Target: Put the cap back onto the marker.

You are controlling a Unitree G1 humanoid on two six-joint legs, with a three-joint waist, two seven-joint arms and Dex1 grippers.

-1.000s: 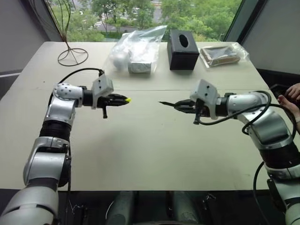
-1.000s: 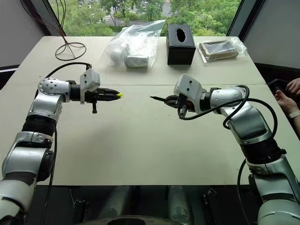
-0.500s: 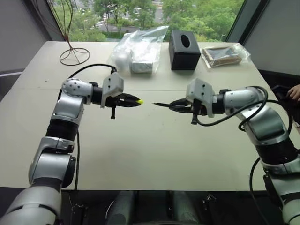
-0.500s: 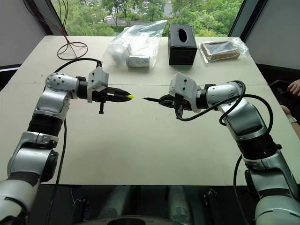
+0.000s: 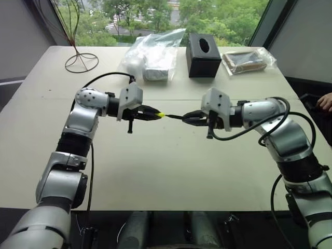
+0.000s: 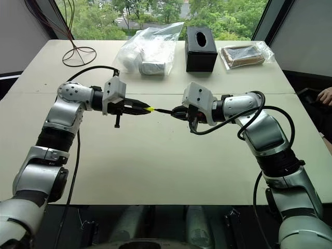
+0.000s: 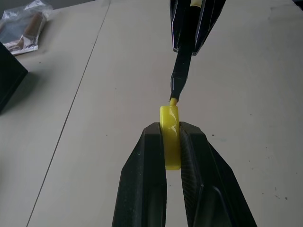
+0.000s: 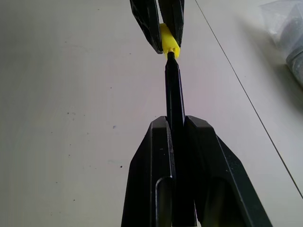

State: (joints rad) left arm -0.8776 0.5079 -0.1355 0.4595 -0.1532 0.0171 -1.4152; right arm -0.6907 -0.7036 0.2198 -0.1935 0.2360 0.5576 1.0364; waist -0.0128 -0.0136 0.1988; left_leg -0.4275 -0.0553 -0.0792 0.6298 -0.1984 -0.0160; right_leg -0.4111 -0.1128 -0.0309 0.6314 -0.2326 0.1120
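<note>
Two robot arms meet over the middle of the big pale flat table [image 5: 155,171] in our head views. Our left gripper [image 5: 153,113] pinches the tiny bright yellow plastic cap [image 5: 161,114], which sticks out past the finger ends. Our right gripper [image 5: 188,118] pinches the long thin black marker [image 5: 176,116], and its front end points at the cap, up in the air above the table. At the far edge we see a black box with a hole on top [image 5: 202,47], a clear plastic bag with grey things inside [image 5: 150,54], a second clear bag with something brown in it [image 5: 248,60] and a thin wire stand [image 5: 80,54]. From our left wrist, the two black fingers [image 7: 147,175] press the yellow cap between them, and the marker's small yellow tip touches the cap's open end. From our right wrist, the two black fingers [image 8: 158,175] squeeze the dark marker, and its tip sits right at the mouth of the cap.
</note>
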